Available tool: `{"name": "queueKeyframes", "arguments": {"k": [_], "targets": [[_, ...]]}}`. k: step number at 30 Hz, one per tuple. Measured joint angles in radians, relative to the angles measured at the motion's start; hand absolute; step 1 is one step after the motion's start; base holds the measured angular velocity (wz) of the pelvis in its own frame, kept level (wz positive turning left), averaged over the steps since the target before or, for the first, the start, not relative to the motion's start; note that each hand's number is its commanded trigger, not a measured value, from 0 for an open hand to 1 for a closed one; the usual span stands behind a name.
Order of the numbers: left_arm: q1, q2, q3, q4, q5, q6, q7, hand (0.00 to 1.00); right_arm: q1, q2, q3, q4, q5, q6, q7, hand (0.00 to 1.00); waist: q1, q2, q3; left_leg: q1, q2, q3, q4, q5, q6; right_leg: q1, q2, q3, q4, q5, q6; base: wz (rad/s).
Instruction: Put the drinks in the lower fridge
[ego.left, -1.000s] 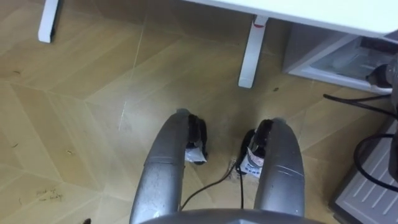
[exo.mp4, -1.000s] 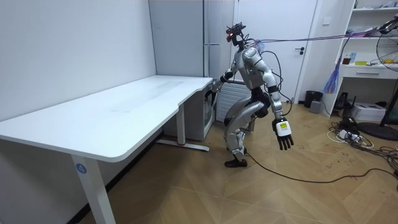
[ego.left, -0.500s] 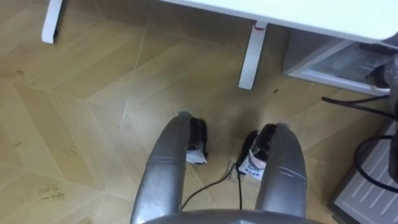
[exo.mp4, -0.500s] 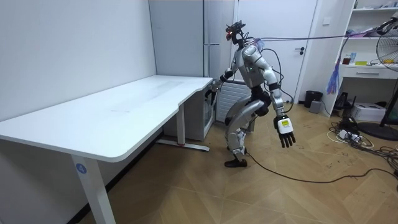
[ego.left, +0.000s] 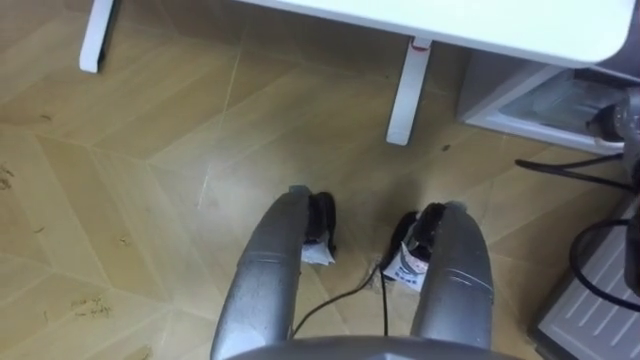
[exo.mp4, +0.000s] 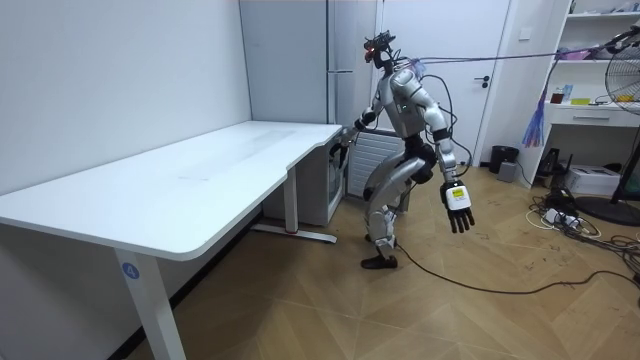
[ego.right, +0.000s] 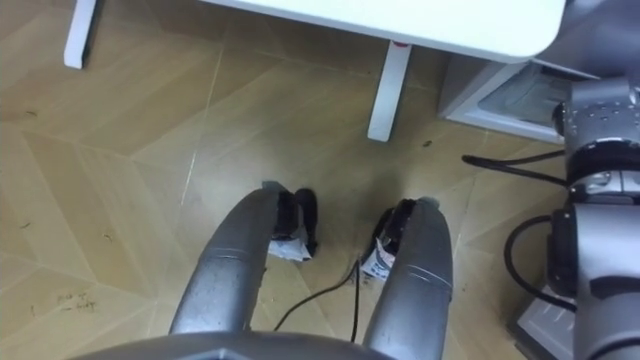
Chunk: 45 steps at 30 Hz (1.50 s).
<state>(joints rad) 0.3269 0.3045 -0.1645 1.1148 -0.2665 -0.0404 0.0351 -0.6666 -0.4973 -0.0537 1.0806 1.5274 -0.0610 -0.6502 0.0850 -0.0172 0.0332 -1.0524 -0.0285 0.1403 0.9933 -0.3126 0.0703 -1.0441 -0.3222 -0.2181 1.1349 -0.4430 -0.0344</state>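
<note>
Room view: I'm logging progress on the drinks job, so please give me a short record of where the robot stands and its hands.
robot: stands on the wood floor, knees bent, facing the white desk's end
fridge: tall, grey, past the desk's far end
left hand: open, holding nothing, held out behind the body
right hand: raised at the desk's corner

Nothing written can be read anywhere. A small round blue sticker (exo.mp4: 130, 269) sits on the near leg of the white desk (exo.mp4: 200, 180), but its mark is too small to make out. In the eye views a red mark (ego.left: 419, 44) sits at the top of a desk leg and shows no legible letters. The white tag on the back of the left hand (exo.mp4: 459, 208) carries print too fine to read.
</note>
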Motion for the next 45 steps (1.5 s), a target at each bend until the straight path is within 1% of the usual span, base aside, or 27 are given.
{"name": "queueKeyframes", "arguments": {"k": [2,6,7,12,13,15,18,20,21,22,23,25,27,28,30,31,33,34,35,36,38,39,40,41,42,44,45], "targets": [[-0.003,0.0,0.003,0.0,0.006,-0.015,0.003,0.0,0.003,0.0,-0.001,0.0,0.022,-0.003,0.021,0.0,-0.002,-0.001,0.0005,0.006,-0.001,-0.007,-0.04,0.02,0.001,0.01,0.008,-0.011,-0.042,0.021,0.001,0.0],[-0.006,0.001,0.004,0.0,0.017,-0.034,0.007,0.0,0.003,0.0,-0.001,0.0,0.044,-0.005,0.043,0.0,-0.005,-0.004,0.0027,0.026,-0.003,-0.002,-0.099,0.047,0.004,0.025,0.011,-0.019,-0.095,0.049,0.003,-0.03],[-0.007,0.001,0.005,0.0,0.025,-0.038,0.011,0.0,0.003,0.0,-0.001,0.0,0.048,-0.005,0.049,0.0,-0.005,-0.008,0.0049,0.034,-0.003,-0.001,-0.113,0.051,0.004,0.031,0.012,-0.02,-0.108,0.056,0.004,-0.05],[-0.007,0.001,0.004,0.001,0.045,-0.039,0.009,0.0,0.012,0.001,-0.001,0.0,0.053,-0.005,0.069,0.0,-0.005,-0.015,0.0091,0.052,-0.001,0.001,-0.144,0.06,0.008,0.05,0.018,-0.029,-0.145,0.076,0.011,-0.04],[-0.007,0.002,0.007,0.001,0.045,-0.039,0.001,0.0,0.023,0.001,-0.001,0.0,0.053,-0.003,0.081,0.0,-0.004,-0.017,0.0102,0.059,-0.001,0.001,-0.147,0.062,0.013,0.059,0.021,-0.032,-0.15,0.081,0.016,0.0],[-0.008,0.002,0.007,0.001,0.044,-0.037,-0.01,0.0,0.03,0.001,0.002,0.003,0.053,0.007,0.098,0.0,-0.004,-0.019,0.0115,0.067,0.0,-0.001,-0.15,0.062,0.013,0.068,0.03,-0.029,-0.157,0.082,0.017,-0.02],[-0.01,0.007,0.008,-0.018,0.052,-0.013,-0.037,0.0,0.03,0.001,0.003,0.083,0.032,0.032,0.188,0.0,-0.006,-0.018,0.012,0.098,0.002,-0.01,-0.165,0.063,0.012,0.108,0.043,-0.034,-0.183,0.085,0.023,0.01],[-0.02,0.023,0.002,-0.038,0.066,0.002,-0.075,0.0,0.03,-0.001,0.016,0.122,-0.019,0.054,0.254,0.0,-0.007,-0.025,0.0158,0.128,0.004,-0.01,-0.18,0.061,0.01,0.137,0.046,-0.037,-0.2,0.083,0.024,-0.02],[-0.024,0.028,0.003,-0.04,0.065,0.002,-0.082,0.0,0.031,-0.007,0.024,0.128,-0.03,0.065,0.271,0.0,-0.009,-0.026,0.0168,0.132,0.003,-0.01,-0.183,0.061,0.01,0.141,0.046,-0.037,-0.203,0.083,0.023,0.0],[-0.035,0.038,0.003,-0.045,0.065,0.003,-0.09,0.0,0.043,-0.027,0.063,0.142,-0.052,0.086,0.318,0.0,-0.009,-0.03,0.019,0.142,-0.001,-0.01,-0.19,0.062,0.011,0.149,0.044,-0.037,-0.205,0.083,0.024,0.0],[-0.046,0.047,0.003,-0.049,0.065,0.006,-0.091,0.0,0.067,-0.044,0.097,0.159,-0.108,0.098,0.387,0.0,-0.005,-0.031,0.0197,0.154,0.0,-0.011,-0.197,0.062,0.012,0.163,0.048,-0.043,-0.215,0.084,0.026,0.0],[-0.051,0.055,0.004,-0.061,0.063,0.009,-0.095,0.0,0.086,-0.06,0.121,0.176,-0.202,0.116,0.468,0.0,-0.005,-0.032,0.0202,0.166,0.002,-0.014,-0.199,0.062,0.012,0.181,0.051,-0.05,-0.227,0.086,0.026,-0.02],[-0.061,0.059,0.005,-0.061,0.064,0.014,-0.098,0.0,0.112,-0.077,0.136,0.197,-0.299,0.121,0.554,0.0,-0.003,-0.031,0.0198,0.18,0.002,-0.017,-0.203,0.059,0.012,0.199,0.053,-0.054,-0.238,0.088,0.027,0.02],[-0.063,0.064,0.005,-0.061,0.064,0.014,-0.106,0.0,0.141,-0.087,0.151,0.201,-0.343,0.122,0.606,0.0,-0.001,-0.031,0.0199,0.192,0.002,-0.02,-0.203,0.055,0.013,0.215,0.058,-0.055,-0.242,0.091,0.032,0.0],[-0.061,0.064,0.004,-0.06,0.065,0.026,-0.113,0.0,0.191,-0.087,0.151,0.2,-0.434,0.125,0.673,0.0,0.007,-0.031,0.0197,0.222,0.007,-0.025,-0.211,0.047,0.009,0.253,0.073,-0.059,-0.269,0.096,0.034,-0.07],[-0.058,0.064,0.0,-0.061,0.063,0.033,-0.118,0.0,0.219,-0.087,0.152,0.199,-0.475,0.125,0.704,0.0,0.008,-0.03,0.0191,0.244,0.007,-0.033,-0.225,0.046,0.007,0.279,0.08,-0.062,-0.29,0.099,0.038,0.0],[-0.057,0.064,0.0,-0.067,0.063,0.041,-0.119,0.0,0.259,-0.086,0.155,0.195,-0.527,0.127,0.725,0.0,0.012,-0.022,0.0147,0.268,0.017,-0.045,-0.238,0.045,0.005,0.319,0.09,-0.085,-0.322,0.106,0.035,0.06],[-0.058,0.064,0.003,-0.07,0.063,0.043,-0.119,0.0,0.289,-0.082,0.155,0.183,-0.553,0.126,0.738,0.0,0.015,-0.018,0.013,0.285,0.02,-0.056,-0.244,0.043,0.001,0.349,0.102,-0.094,-0.346,0.112,0.034,0.06],[-0.063,0.064,0.004,-0.072,0.064,0.048,-0.117,0.0,0.334,-0.075,0.156,0.16,-0.584,0.117,0.758,0.0,0.015,-0.018,0.0116,0.311,0.03,-0.063,-0.256,0.041,-0.001,0.383,0.112,-0.103,-0.372,0.115,0.035,0.05],[-0.065,0.064,0.003,-0.071,0.064,0.047,-0.117,0.0,0.355,-0.067,0.157,0.154,-0.605,0.109,0.768,0.0,0.015,-0.017,0.0101,0.324,0.035,-0.065,-0.264,0.041,-0.002,0.401,0.118,-0.11,-0.388,0.119,0.034,0.0],[-0.07,0.062,0.003,-0.063,0.064,0.049,-0.12,0.0,0.419,-0.027,0.155,0.115,-0.686,0.104,0.804,0.0,0.017,-0.021,0.0023,0.383,0.043,-0.071,-0.302,0.041,-0.01,0.47,0.147,-0.115,-0.457,0.137,0.034,-0.1],[-0.071,0.061,0.003,-0.058,0.065,0.049,-0.122,0.0,0.437,-0.016,0.155,0.109,-0.696,0.104,0.812,0.0,0.017,-0.02,-0.001,0.398,0.049,-0.071,-0.311,0.04,-0.012,0.489,0.153,-0.117,-0.473,0.141,0.035,-0.11],[-0.074,0.059,0.002,-0.044,0.064,0.05,-0.127,0.0,0.478,0.004,0.154,0.089,-0.713,0.104,0.818,0.0,0.012,-0.019,-0.0117,0.43,0.053,-0.07,-0.331,0.038,-0.014,0.523,0.159,-0.119,-0.5,0.146,0.037,0.0],[-0.075,0.055,0.002,-0.033,0.064,0.052,-0.128,0.0,0.512,0.028,0.148,0.079,-0.736,0.104,0.825,0.0,0.001,-0.018,-0.0154,0.469,0.052,-0.069,-0.353,0.038,-0.015,0.564,0.161,-0.122,-0.522,0.147,0.04,0.0],[-0.074,0.051,0.003,-0.031,0.064,0.057,-0.129,0.0,0.526,0.037,0.148,0.079,-0.749,0.105,0.828,0.0,-0.001,-0.016,-0.0162,0.489,0.051,-0.069,-0.362,0.037,-0.016,0.585,0.163,-0.124,-0.535,0.149,0.042,0.06],[-0.075,0.036,0.007,-0.03,0.066,0.067,-0.128,0.0,0.591,0.059,0.138,0.049,-0.803,0.107,0.826,0.0,-0.02,-0.012,-0.0219,0.554,0.049,-0.068,-0.402,0.037,-0.016,0.652,0.17,-0.125,-0.581,0.154,0.051,0.0],[-0.076,0.033,0.008,-0.03,0.068,0.07,-0.127,0.0,0.601,0.064,0.137,0.037,-0.814,0.107,0.824,0.0,-0.023,-0.013,-0.022,0.569,0.049,-0.065,-0.412,0.038,-0.017,0.663,0.171,-0.123,-0.589,0.155,0.052,-0.14]]}}
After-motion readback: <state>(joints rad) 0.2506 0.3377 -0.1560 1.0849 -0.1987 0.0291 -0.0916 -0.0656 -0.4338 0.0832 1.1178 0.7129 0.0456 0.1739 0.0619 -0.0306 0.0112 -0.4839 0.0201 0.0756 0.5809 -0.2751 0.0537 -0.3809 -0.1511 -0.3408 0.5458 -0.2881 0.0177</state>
